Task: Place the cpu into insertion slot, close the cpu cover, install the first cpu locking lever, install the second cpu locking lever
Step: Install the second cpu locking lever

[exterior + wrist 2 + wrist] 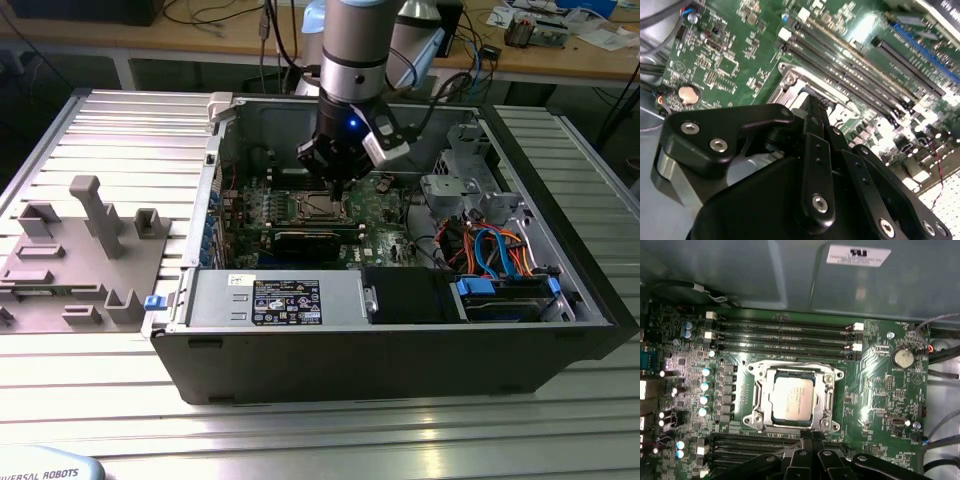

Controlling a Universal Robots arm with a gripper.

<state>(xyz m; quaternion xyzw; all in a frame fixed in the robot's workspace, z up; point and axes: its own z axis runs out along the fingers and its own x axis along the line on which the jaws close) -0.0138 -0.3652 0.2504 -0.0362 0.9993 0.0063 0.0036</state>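
Note:
The cpu [792, 397], a silvery-grey square chip, lies flat in the insertion slot [755, 405] at the middle of the green motherboard. The cpu cover [826, 399], a thin metal frame, lies down around the chip. My gripper [810, 439] is shut, its black fingertips together at the slot's edge nearest the camera, and I see nothing between them. In the second wrist view the gripper [816, 109] tip hangs just over the slot's shiny metal frame [790, 82]. In the exterior view the gripper [336, 187] points down inside the open computer case, right above the slot [314, 208].
Long black memory slots [785, 332] run beside the socket, with a coin cell [901, 358] nearby. A labelled silver box [285, 300] and a black box [410, 295] line the case front, with coloured cables [500, 250] toward the exterior view's right. A grey fixture [90, 230] stands outside the case.

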